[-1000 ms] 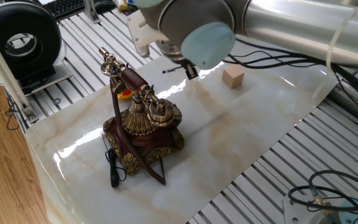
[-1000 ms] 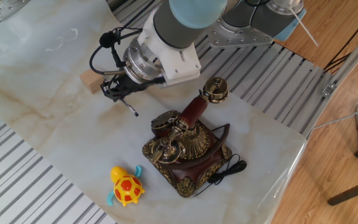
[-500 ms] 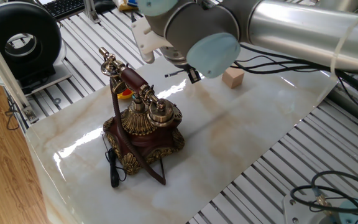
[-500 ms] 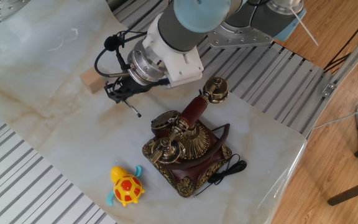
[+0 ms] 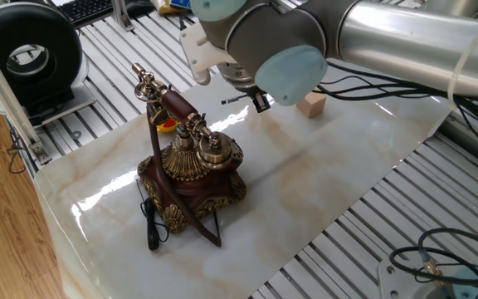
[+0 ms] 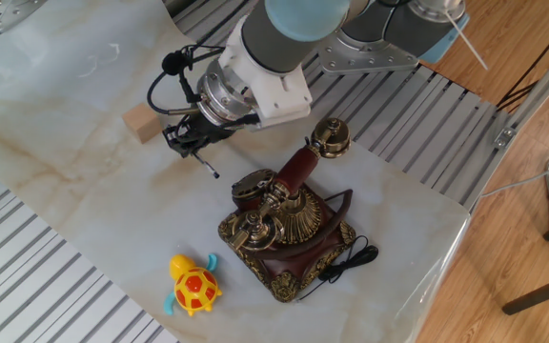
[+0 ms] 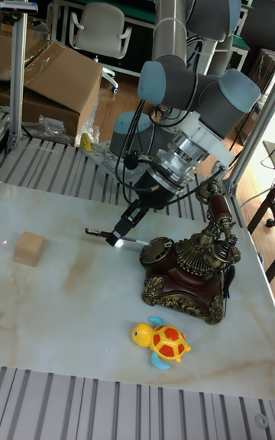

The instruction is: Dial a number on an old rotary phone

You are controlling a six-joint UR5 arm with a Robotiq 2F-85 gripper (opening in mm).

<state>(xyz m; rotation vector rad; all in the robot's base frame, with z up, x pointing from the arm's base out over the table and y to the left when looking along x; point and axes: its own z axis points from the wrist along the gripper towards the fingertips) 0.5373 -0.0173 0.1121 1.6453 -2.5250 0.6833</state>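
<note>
The old rotary phone [image 5: 191, 170] [image 6: 279, 229] [image 7: 187, 268] stands on the marble slab. It is dark red-brown wood with brass trim, and its handset [image 5: 173, 104] [image 6: 294, 171] [image 7: 218, 215] rests in the cradle. My gripper [image 5: 258, 100] [image 6: 187, 141] [image 7: 122, 235] hovers low over the slab beside the phone, apart from it. It is shut on a thin rod [image 6: 210, 169] [image 7: 137, 241], whose tip points toward the phone and ends a short way from it.
A small wooden cube [image 5: 311, 104] [image 6: 139, 124] [image 7: 30, 247] lies behind the gripper. A yellow toy turtle [image 6: 193, 286] [image 7: 164, 341] sits near the phone's base. A black ring-shaped device [image 5: 27, 54] stands off the slab. Cables [image 5: 471, 124] run along the slatted table.
The gripper, with the rod in it, has shifted slightly toward the phone. The phone, cube and turtle have not moved.
</note>
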